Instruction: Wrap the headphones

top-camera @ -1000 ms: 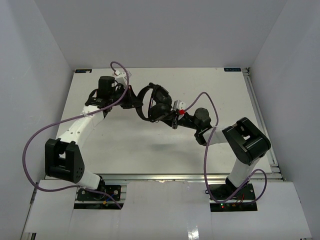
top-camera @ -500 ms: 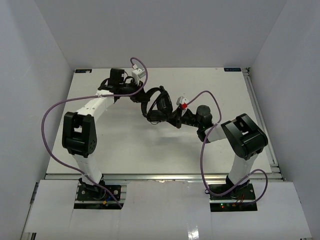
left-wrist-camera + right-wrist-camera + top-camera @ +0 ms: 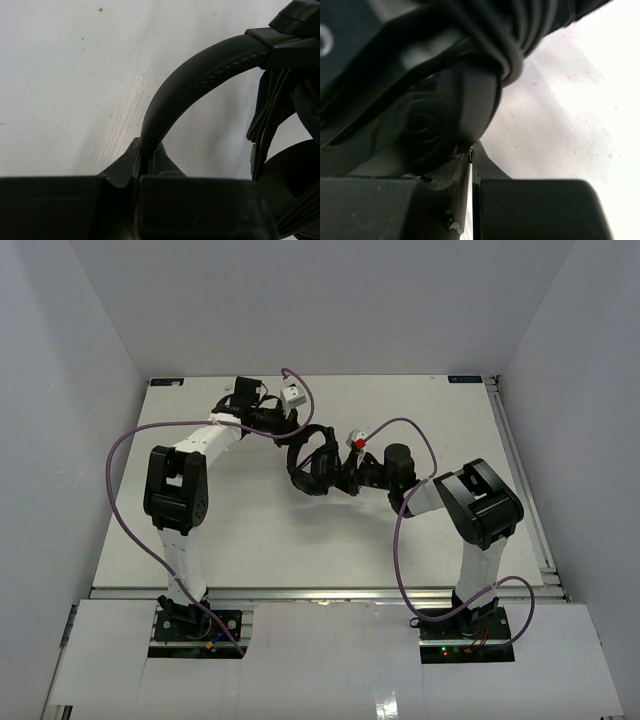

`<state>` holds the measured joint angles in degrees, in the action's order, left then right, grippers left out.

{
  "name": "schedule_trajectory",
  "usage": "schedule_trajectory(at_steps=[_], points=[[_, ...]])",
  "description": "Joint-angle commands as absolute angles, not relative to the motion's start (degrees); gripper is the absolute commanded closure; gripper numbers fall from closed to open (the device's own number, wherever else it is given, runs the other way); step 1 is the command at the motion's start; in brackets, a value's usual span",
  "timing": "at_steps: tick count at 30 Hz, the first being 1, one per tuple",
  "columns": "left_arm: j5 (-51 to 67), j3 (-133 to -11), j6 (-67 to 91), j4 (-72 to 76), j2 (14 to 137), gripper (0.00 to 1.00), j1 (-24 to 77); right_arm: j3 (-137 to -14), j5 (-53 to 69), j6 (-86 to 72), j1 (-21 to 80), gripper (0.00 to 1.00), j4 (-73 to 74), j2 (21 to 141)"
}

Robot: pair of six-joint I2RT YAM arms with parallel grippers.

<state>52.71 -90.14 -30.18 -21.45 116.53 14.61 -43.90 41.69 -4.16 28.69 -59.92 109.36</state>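
Observation:
The black headphones [image 3: 314, 462] are held between both arms above the middle back of the table. My left gripper [image 3: 288, 432] is shut on the curved headband [image 3: 200, 70], which runs out from between its jaws [image 3: 145, 156]. The thin dark cable [image 3: 272, 107] is wound in several turns near the earcup. My right gripper [image 3: 340, 480] sits under a round earcup [image 3: 445, 115]; its jaws [image 3: 471, 156] are nearly closed on a small reddish bit of the cable's end. Cable windings [image 3: 512, 40] cross over the earcup.
The white table [image 3: 250, 530] has walls on three sides. Thick purple robot cables [image 3: 125, 455] [image 3: 400, 425] loop off both arms, one arching over the right wrist. A metal rail [image 3: 515, 470] runs along the table's right edge.
The left arm has swung upright and reached further back and right, still holding the headband. The right wrist has moved down. The headphones have turned and shifted slightly.

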Motion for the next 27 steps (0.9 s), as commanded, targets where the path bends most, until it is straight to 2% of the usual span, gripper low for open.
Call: schedule_trajectory(at_steps=[1,13,21,22,23,26,27], points=[[55.02,-93.21,-40.9,-24.28,118.03,1.0,14.82,-46.76,39.67,-8.3,27.16,0.92,-63.08,109.43],[44.46,-92.61,-51.83,-24.87,120.92,1.0,15.03,-46.41,36.89,-23.65,27.33,0.92,-66.6,114.77],[44.14,-87.98,-53.11,-20.99,123.22,1.0,15.03,-45.74,33.22,-27.7,27.33,0.92,-68.47,116.65],[44.35,-87.43,-52.86,-20.63,123.22,0.98,15.03,-45.5,32.88,-27.69,27.33,0.92,-68.47,116.63],[45.14,-86.8,-52.97,-20.38,123.13,0.89,15.03,-45.49,32.39,-27.59,27.33,0.92,-68.51,116.77],[46.46,-85.14,-52.55,-19.29,122.96,0.54,15.17,-46.2,31.83,-27.76,27.33,0.92,-68.39,117.84],[46.28,-84.79,-52.33,-18.61,123.17,0.49,15.2,-46.3,31.75,-27.84,27.33,0.92,-68.38,118.16]])
